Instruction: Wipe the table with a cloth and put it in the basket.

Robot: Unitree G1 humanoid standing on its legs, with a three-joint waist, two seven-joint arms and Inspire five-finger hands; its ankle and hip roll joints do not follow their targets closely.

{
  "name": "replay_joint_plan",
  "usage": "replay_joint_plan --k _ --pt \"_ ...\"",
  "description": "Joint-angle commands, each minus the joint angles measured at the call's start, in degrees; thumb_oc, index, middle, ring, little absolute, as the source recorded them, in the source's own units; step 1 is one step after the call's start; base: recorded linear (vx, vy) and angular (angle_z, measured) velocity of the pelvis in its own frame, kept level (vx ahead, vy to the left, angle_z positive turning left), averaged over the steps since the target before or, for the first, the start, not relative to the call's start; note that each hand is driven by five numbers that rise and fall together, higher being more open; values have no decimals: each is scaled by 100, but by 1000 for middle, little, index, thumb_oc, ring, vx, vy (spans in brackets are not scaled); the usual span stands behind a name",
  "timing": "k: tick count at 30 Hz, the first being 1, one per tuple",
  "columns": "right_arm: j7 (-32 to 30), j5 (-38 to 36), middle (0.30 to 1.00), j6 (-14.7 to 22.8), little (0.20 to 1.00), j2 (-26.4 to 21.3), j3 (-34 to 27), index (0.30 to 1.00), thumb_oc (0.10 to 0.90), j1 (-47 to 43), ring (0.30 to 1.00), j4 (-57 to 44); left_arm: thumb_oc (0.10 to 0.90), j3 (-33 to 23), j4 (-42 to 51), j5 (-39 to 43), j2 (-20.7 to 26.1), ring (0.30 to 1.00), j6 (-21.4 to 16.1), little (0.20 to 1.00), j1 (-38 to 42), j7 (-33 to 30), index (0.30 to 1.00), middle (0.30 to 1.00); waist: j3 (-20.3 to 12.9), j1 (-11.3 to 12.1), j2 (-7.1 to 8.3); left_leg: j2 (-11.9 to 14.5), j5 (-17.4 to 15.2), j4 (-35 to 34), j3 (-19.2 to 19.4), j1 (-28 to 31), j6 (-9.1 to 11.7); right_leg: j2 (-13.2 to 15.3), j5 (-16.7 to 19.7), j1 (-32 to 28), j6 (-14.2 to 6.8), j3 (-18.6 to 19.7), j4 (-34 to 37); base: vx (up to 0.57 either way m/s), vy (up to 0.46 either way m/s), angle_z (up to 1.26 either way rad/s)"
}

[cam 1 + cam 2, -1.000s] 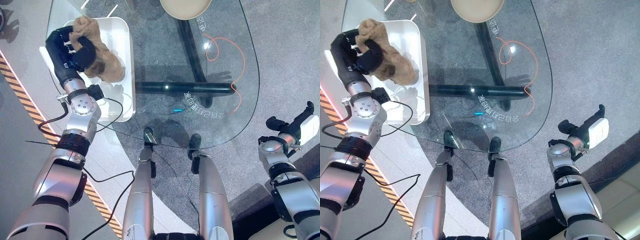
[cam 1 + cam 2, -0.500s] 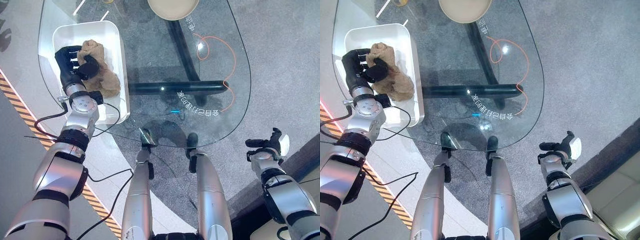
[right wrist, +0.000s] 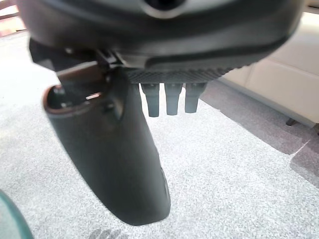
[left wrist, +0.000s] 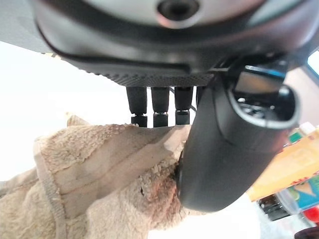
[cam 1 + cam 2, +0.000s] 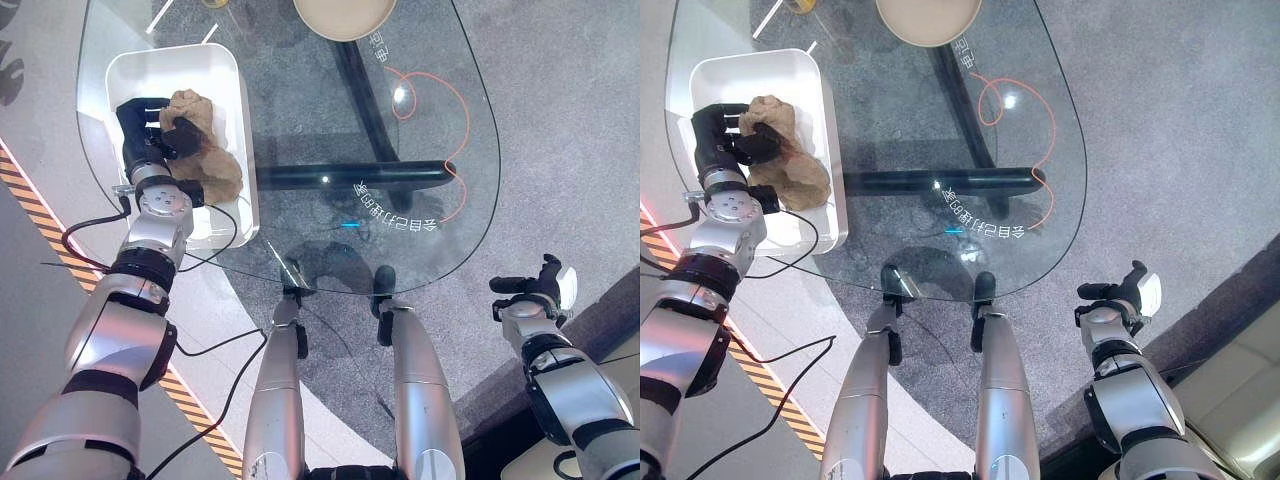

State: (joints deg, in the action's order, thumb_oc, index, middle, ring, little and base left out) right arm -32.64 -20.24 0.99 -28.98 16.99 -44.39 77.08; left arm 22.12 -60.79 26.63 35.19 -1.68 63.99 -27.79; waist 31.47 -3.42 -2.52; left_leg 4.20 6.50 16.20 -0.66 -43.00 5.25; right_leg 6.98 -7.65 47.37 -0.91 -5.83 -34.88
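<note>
You have one cloth, a crumpled tan towel, lying inside the one basket, a white tub that sits at the left end of the glass table. Your left hand is down in the basket too, its fingers and thumb curled onto the far-left part of the cloth; the left wrist view confirms it, with the thumb pressed into the towel's folds and the fingertips touching its upper edge, so the hand is clamped on the cloth. That same close view gives you the towel's hemmed border and looped pile, which the head views cannot resolve, and a glimpse of colourful objects past the thumb that you cannot identify. The head views give you what the wrist cannot: the cloth bunched toward the basket's right wall, one round beige plate at the table's far edge, and one orange cord looping under the glass beside the dark table leg. Your right hand hangs off the table's right side, well apart from everything, over grey carpet; its own wrist view shows relaxed, uncurled fingers and nothing held.
</note>
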Motion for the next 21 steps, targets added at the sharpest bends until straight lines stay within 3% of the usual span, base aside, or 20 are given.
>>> replay_joint_plan --k 1,8,9,11,12,21 --pt "-156 49 900 -14 900 -397 11 900 800 147 900 89 133 8 -260 -119 533 328 26 233 451 134 328 328 -167 -11 -18 -69 -876 836 415 4 -289 -153 329 -75 -202 66 554 0 0 0" --pt "-143 93 900 52 900 -410 -15 900 800 168 900 135 100 49 -332 -107 514 300 83 200 452 274 300 300 -167 -27 -26 -71 -878 859 417 -1 -291 -151 340 -74 -205 81 556 0 0 0" --pt "-135 96 900 57 900 -422 -24 900 800 163 900 139 218 47 -328 -112 512 401 99 318 442 296 401 401 -167 -28 -25 -67 -880 856 422 1 -291 -152 339 -76 -205 83 560 0 0 0" --pt "-117 93 900 59 900 -439 -16 900 800 138 900 164 663 65 -342 -107 510 782 119 763 450 274 782 782 -167 -24 -30 -66 -871 850 421 0 -292 -148 350 -75 -208 82 567 0 0 0" --pt "-108 102 900 63 900 -441 -20 900 800 135 900 172 800 73 -360 -96 504 900 134 900 458 271 900 900 -167 -27 -28 -64 -869 850 423 3 -292 -146 354 -80 -212 81 571 0 0 0" --pt "-119 94 900 70 900 -447 -23 900 800 139 900 178 800 99 -326 -47 502 900 176 900 483 240 900 900 -167 -27 -34 -66 -859 859 407 -17 -292 -143 374 -53 -213 85 561 0 0 0"
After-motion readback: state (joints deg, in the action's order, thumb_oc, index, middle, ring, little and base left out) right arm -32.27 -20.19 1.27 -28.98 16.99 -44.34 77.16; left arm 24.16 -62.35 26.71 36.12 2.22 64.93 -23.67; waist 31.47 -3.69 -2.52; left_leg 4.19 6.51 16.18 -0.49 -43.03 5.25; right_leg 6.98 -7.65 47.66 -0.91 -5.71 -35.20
